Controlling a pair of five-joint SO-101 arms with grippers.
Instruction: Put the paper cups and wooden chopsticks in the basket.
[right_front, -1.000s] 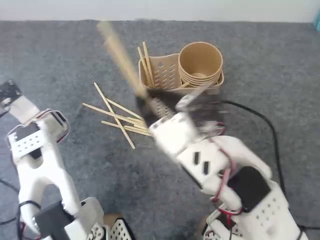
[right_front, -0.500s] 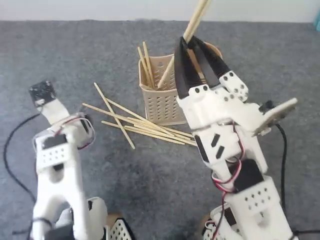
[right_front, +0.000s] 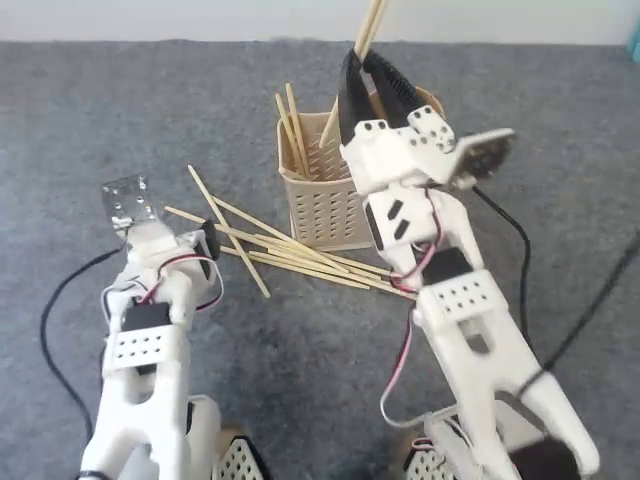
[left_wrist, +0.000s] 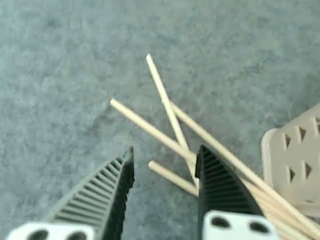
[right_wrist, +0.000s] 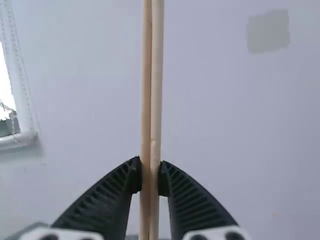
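Pinching a pair of pale wooden chopsticks (right_wrist: 151, 75) tight between its black fingers, the right gripper (right_wrist: 150, 172) hangs just above the beige perforated plastic basket (right_front: 320, 210), where two more sticks (right_front: 292, 125) already stand; the left gripper (left_wrist: 165, 155) is spread open over the loose chopsticks (left_wrist: 165, 100) lying crossed on the grey carpet (right_front: 120, 110) beside the basket.

A chopstick pair (right_wrist: 151, 75) stands between my right fingers (right_wrist: 150, 169), above the basket (right_front: 322, 210) near the worktop's (right_front: 560, 150) far edge; loose chopsticks (right_front: 265, 245) lie to its left, under my left fingers (left_wrist: 166, 152).
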